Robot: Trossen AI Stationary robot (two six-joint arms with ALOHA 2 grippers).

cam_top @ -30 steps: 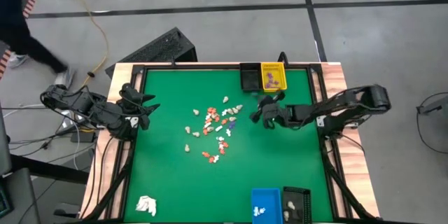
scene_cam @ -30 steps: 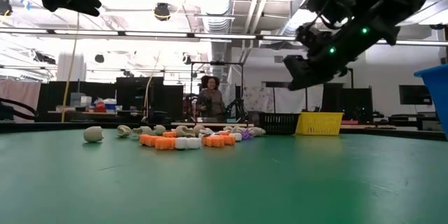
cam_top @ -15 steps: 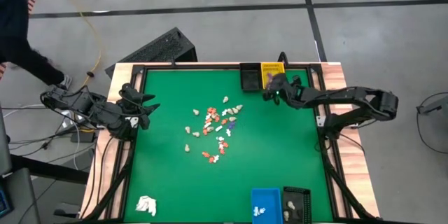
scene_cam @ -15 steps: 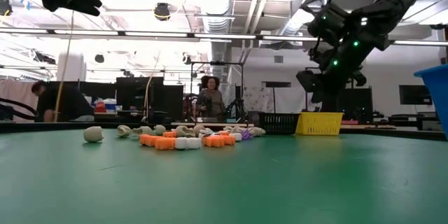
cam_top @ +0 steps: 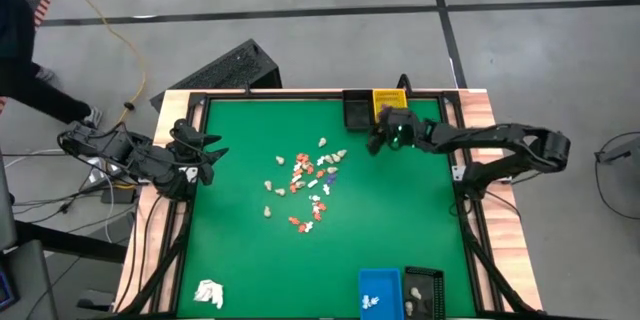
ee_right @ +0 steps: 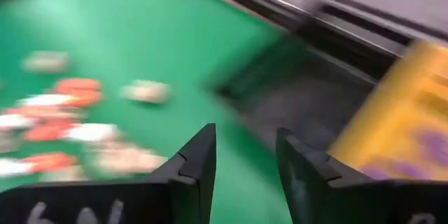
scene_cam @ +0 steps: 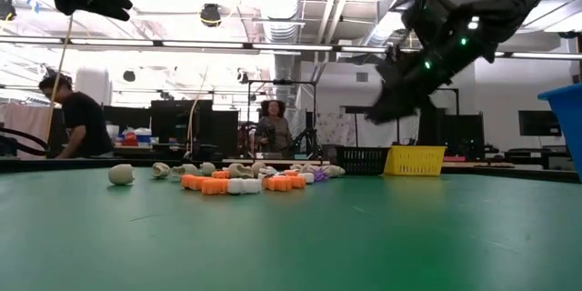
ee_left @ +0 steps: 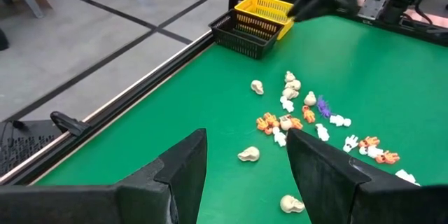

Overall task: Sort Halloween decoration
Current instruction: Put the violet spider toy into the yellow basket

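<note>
The Halloween decoration (cam_top: 305, 185) is a loose scatter of tiny orange, white, cream and purple pieces lying on the green mat mid-table; it also shows as a low row (scene_cam: 245, 180) and as scatters (ee_left: 308, 119) (ee_right: 70, 119). My right gripper (cam_top: 376, 144) (scene_cam: 375, 114) hangs above the mat between the scatter and the yellow basket (cam_top: 390, 108), open (ee_right: 243, 161) with nothing between its fingers. My left gripper (cam_top: 207, 150) waits open (ee_left: 245, 175) over the mat's left edge, apart from the pieces.
A black basket (cam_top: 357, 110) stands beside the yellow one, which holds purple pieces, at the far edge. A blue bin (cam_top: 378, 292) and a black bin (cam_top: 423, 292) stand at the near edge, a white wadded lump (cam_top: 208, 293) near left. People (scene_cam: 77, 127) are beyond the table.
My right gripper has swung from the mat's right half toward the far edge, up to the yellow basket, then come back a little toward the scatter, still slanting toward the table's left.
</note>
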